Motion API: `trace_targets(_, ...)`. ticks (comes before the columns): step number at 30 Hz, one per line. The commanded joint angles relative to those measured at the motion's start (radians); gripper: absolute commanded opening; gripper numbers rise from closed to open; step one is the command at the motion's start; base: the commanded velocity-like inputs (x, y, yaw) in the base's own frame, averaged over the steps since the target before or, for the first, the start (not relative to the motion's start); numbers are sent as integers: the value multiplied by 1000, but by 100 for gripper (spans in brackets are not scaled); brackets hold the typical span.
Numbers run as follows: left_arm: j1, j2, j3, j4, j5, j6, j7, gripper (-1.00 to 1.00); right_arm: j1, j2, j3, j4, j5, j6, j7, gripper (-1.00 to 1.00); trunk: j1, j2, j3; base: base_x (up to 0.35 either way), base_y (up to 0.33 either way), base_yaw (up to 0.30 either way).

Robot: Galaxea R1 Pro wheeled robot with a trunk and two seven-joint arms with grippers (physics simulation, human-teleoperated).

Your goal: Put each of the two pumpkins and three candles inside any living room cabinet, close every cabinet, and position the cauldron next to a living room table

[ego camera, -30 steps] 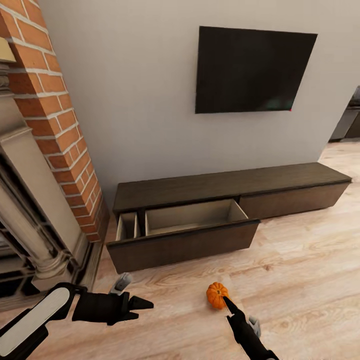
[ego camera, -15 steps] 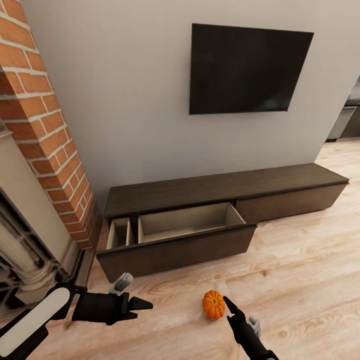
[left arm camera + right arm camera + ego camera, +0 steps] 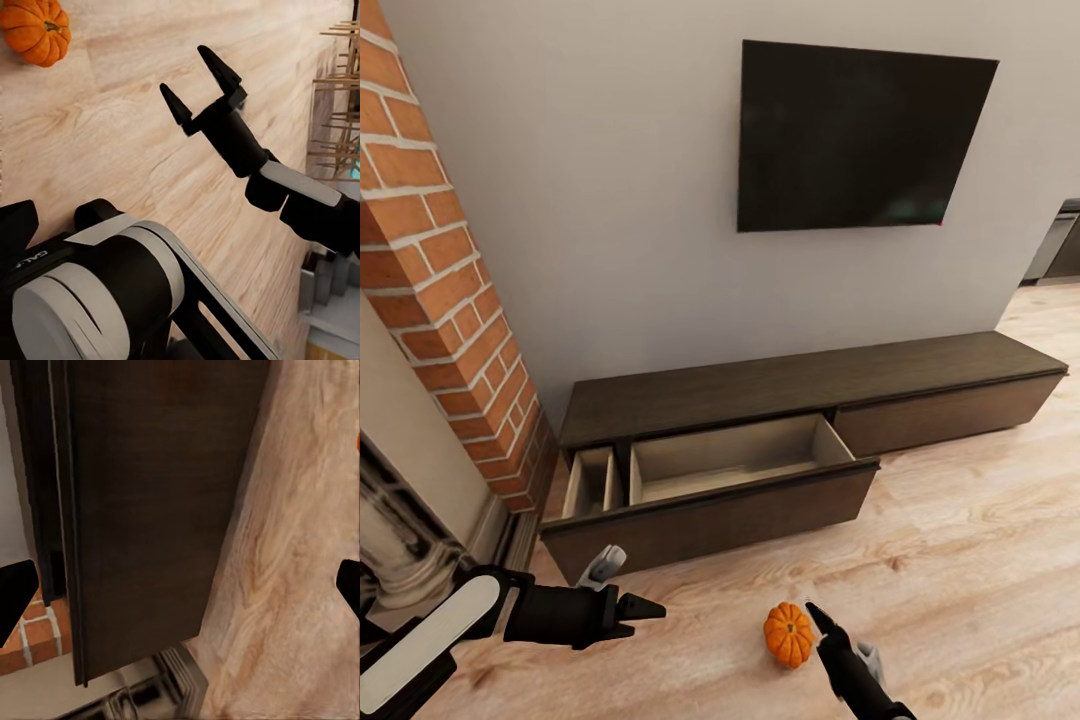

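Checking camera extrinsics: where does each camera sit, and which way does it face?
Head view: on the head, looking forward and down at the cabinet, its open drawer and the pumpkin on the floor; both arms show at the bottom.
Left wrist view: on the left arm, facing the floor; the right gripper, open, shows in it.
Right wrist view: looks along its own fingers at the cabinet's front and the floor.
Shared: head and left wrist views both show the pumpkin and the right gripper.
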Motion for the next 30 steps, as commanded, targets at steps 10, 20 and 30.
trace_targets(10,-1,-18,2,-53,-112,-2,69,100,-1,-24,87,-13,-11,65,-314,100,0,0,-1,5,-3,0)
trace_targets(20,-1,-20,6,-56,-104,4,65,100,-1,-71,103,-21,-11,12,-428,100,0,0,-1,0,0,0)
trace_targets(30,-1,-16,16,-54,7,5,63,100,-1,-78,210,-10,-11,6,-232,100,0,0,-1,0,0,0)
